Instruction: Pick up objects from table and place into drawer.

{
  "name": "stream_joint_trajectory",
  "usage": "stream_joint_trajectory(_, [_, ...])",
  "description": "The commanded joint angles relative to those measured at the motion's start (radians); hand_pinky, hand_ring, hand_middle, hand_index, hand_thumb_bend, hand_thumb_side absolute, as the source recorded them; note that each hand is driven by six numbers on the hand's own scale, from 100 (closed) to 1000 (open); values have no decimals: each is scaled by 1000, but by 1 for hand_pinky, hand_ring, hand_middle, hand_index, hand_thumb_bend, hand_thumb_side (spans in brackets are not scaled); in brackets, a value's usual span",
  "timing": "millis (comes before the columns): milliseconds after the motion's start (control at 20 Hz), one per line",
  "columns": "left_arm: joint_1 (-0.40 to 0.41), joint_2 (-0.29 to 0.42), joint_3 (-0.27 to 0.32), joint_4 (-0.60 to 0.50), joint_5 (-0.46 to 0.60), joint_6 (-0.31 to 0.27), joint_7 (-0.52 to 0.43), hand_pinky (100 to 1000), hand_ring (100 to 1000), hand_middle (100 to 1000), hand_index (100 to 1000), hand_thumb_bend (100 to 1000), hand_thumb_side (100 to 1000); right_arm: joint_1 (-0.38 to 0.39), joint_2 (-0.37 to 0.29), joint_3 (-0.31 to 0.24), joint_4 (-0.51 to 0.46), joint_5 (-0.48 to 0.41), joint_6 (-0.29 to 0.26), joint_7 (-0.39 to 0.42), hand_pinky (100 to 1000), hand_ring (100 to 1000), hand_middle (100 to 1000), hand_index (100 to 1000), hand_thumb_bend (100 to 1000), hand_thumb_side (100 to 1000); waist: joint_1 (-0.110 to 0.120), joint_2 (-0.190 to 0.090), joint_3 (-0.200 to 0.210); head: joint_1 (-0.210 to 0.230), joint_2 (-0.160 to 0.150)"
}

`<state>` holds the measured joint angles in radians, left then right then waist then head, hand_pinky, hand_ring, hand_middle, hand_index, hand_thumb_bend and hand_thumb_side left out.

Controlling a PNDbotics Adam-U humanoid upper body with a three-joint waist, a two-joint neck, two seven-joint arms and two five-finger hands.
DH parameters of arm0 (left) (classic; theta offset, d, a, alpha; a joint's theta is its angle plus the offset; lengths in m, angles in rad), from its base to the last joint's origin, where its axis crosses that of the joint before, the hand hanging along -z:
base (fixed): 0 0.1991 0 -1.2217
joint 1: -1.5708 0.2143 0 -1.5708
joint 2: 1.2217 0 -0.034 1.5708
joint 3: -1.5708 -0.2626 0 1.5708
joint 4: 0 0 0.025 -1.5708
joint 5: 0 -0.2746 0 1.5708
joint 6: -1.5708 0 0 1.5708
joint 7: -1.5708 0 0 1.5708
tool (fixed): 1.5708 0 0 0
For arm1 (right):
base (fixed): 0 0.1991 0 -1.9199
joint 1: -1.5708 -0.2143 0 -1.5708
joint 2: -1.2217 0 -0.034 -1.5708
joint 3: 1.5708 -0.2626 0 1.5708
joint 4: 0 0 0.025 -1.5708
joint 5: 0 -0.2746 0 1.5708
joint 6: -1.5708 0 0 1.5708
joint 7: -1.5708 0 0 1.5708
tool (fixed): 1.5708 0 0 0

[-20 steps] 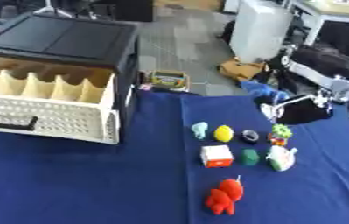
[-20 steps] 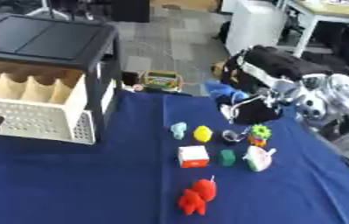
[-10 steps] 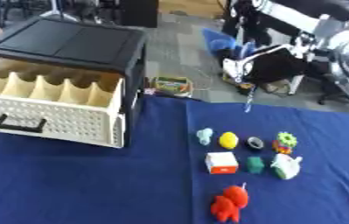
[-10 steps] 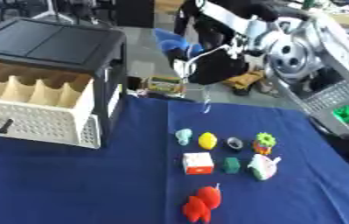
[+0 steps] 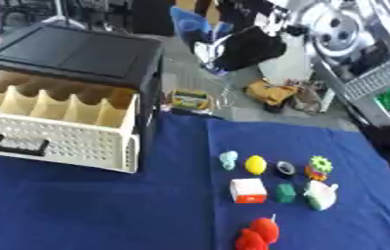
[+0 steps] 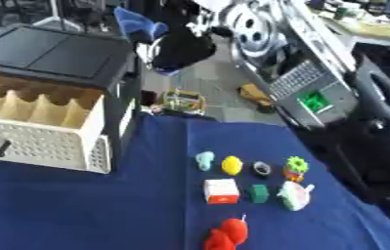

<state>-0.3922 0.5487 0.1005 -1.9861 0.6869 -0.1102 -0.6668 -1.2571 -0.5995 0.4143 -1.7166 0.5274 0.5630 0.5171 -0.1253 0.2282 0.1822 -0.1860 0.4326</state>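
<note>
Toys — well below raised right hand.

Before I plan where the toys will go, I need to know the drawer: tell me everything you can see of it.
The drawer is pulled out of the black cabinet, at the table's left. It looks like cream plastic, its front and side walls perforated, with a black handle on the front. Slanted dividers split the inside into a row of compartments, which appear empty. It overhangs the blue cloth. No hand touches it.
</note>
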Motion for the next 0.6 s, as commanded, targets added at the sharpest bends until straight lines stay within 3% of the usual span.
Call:
stream_joint_trajectory(50, [-22,6,0,-14,5,8,-5,549,462,584,764,100,1000,-48,44,-9,75,31,-10,-11,499,503,133,329,100,199,9,-11,6,-13,-25])
stream_joint_trajectory(350, [-40,-5,-2,-14,3,16,-15,549,462,585,763,100,1000,-116,143,-24,193,58,-38,-40,496,497,128,328,100,199,6,6,27,-28,-48])
stream_joint_trajectory(400, [-41,-6,-2,-14,2,17,-16,549,461,585,763,100,1000,-127,157,-28,203,60,-41,-44,495,496,127,328,100,232,5,8,28,-29,-49])
stream_joint_trajectory(600, [-46,-11,-3,-14,-2,28,-20,549,462,585,763,100,1000,-155,203,-36,235,62,-46,-56,494,495,126,329,100,199,2,10,32,-33,-47])
